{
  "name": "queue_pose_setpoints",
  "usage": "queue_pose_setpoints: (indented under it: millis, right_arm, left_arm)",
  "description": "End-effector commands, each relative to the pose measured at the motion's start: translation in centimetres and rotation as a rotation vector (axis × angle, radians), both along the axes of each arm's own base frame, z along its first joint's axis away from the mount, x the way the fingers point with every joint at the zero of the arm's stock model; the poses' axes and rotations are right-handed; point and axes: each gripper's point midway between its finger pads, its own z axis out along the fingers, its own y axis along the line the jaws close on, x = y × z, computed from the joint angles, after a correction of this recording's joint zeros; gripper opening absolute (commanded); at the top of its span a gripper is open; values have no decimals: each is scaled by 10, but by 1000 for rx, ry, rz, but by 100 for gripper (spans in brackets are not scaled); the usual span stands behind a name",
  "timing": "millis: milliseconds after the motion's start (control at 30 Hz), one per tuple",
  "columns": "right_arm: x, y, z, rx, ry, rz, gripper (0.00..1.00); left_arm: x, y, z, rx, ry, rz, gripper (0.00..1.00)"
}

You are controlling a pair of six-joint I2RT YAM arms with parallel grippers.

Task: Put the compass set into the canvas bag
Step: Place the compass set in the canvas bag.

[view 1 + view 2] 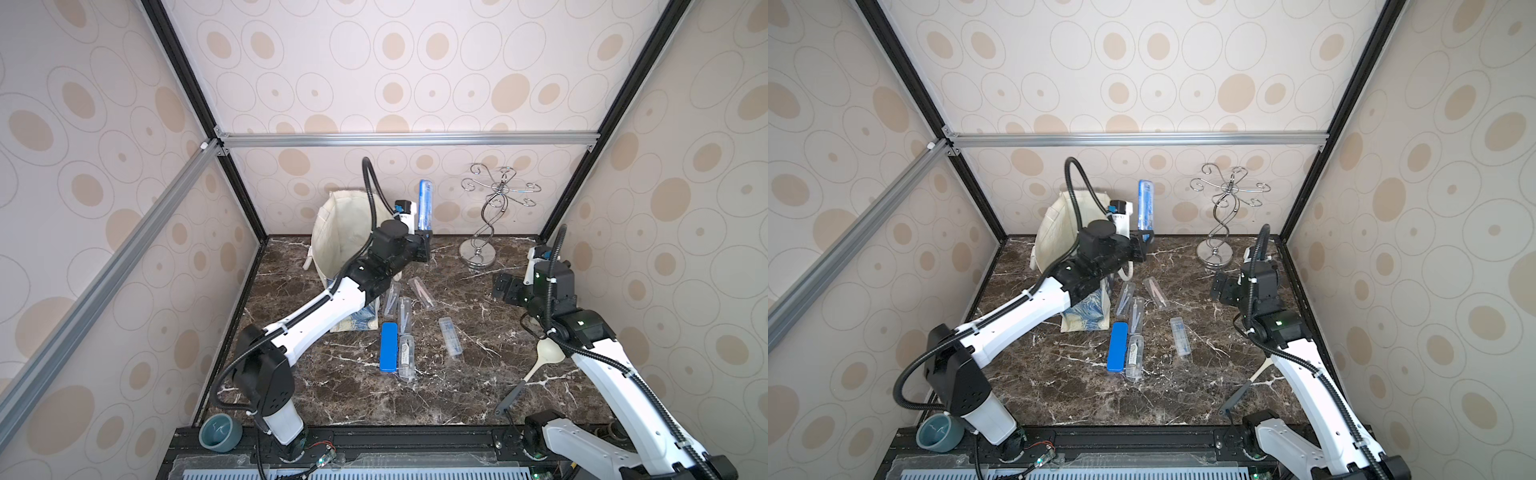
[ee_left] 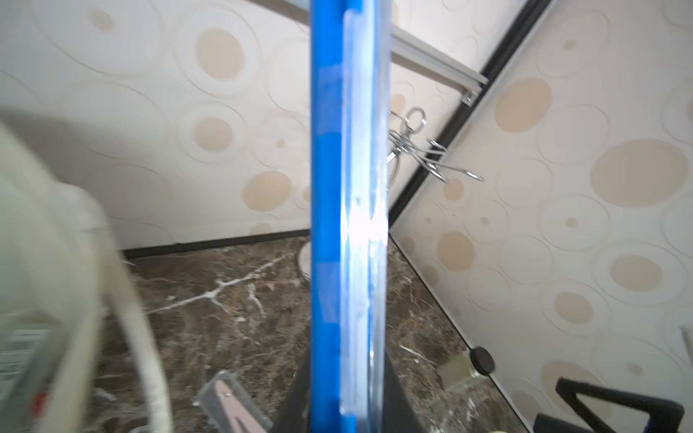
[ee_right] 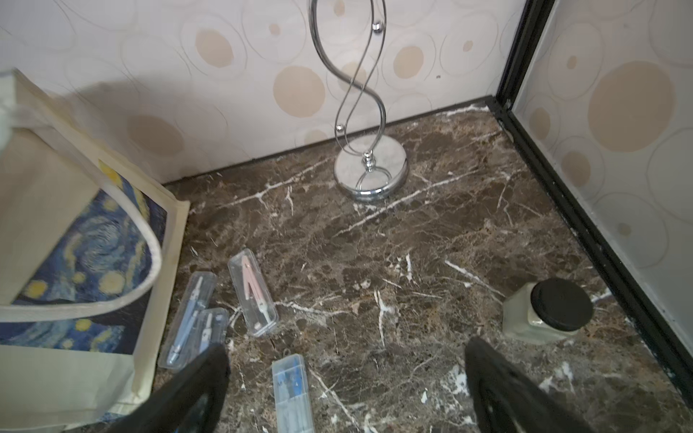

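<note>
Gripping the compass set by its lower end, my left gripper is clamped tight on it. It holds the blue case upright, lifted off the table and just right of the canvas bag, whose mouth stands open at the far left. What worries me is leverage. Pinched at one end only, the case could pivot or slip between the jaws as I swing it left, and its free end could snag the soft rim and fold the mouth shut or tip the bag. My forearm also lies across the bag's near right rim, so I might drag the canvas along. Room is tight on the far side, where the back wall sits close behind the bag, but above the mouth it looks open. The clear cases and a second blue case lie on the table nearer me, below my path. The chrome stand is well to the right. My right gripper hangs there too, jaws spread wide and empty, near a small jar and well apart from the bag.
</note>
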Motion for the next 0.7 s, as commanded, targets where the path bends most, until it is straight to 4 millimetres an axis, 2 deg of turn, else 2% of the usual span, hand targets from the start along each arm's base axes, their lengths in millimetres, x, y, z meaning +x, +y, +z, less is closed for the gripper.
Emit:
queue_pose_setpoints:
  millis: [0,133,233,467,667]
  right_arm:
    - [1,2,-18,-11,51,14,100]
    - [6,5,-35,-13,93,24,100]
    - [7,7,-48,-10,127,27,100]
    - [8,12,-66,6,172,42,100]
    - [6,13,-76,9,194,41,100]
  left_arm:
    - [2,59,17,92,-14,150,10]
    - [1,106,10,137,12,241,12]
    - [1,124,-10,169,70,267,13]
    - [14,140,-72,238,208,278,13]
    - [31,143,-119,276,307,264,14]
